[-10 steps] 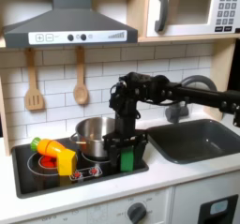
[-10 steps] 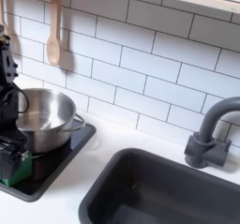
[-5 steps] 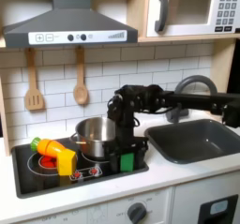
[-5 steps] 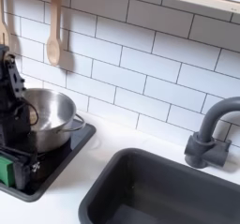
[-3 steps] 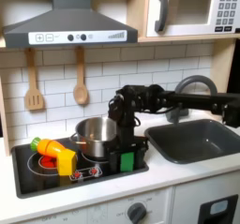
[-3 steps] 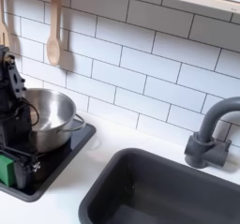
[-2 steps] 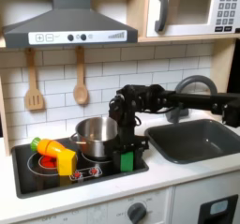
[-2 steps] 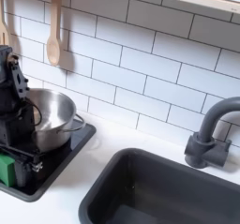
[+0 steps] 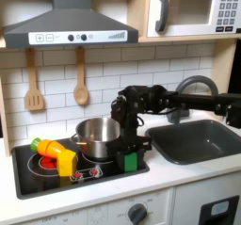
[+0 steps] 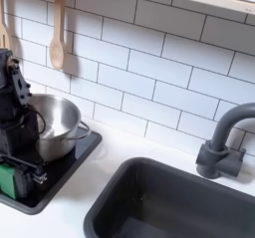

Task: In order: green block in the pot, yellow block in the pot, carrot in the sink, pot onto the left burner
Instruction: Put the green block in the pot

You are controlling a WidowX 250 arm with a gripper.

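The green block (image 9: pixel 129 160) stands at the front right of the stovetop, and my gripper (image 9: pixel 129 155) is shut on it, fingers on either side. In the second exterior view the green block (image 10: pixel 6 180) shows at the left edge under the gripper (image 10: pixel 12 167). The steel pot (image 9: pixel 95 135) sits just behind the gripper on the stove's right burner; the pot (image 10: pixel 50 123) looks empty. The yellow block (image 9: pixel 66 163) and the orange carrot (image 9: pixel 51 147) lie together on the left burner. The dark sink (image 9: pixel 194 139) is to the first exterior view's right.
A black stovetop (image 9: pixel 38 175) holds everything. The curved faucet (image 10: pixel 223 142) stands behind the sink (image 10: pixel 169 202). Two wooden utensils (image 9: pixel 81 78) hang on the tiled wall, and a range hood (image 9: pixel 66 26) overhangs the stove. White counter runs between stove and sink.
The gripper came down around the green block and closed on it. Gripper and block shifted slightly toward the first exterior view's right. Pot, yellow block and carrot stayed put.
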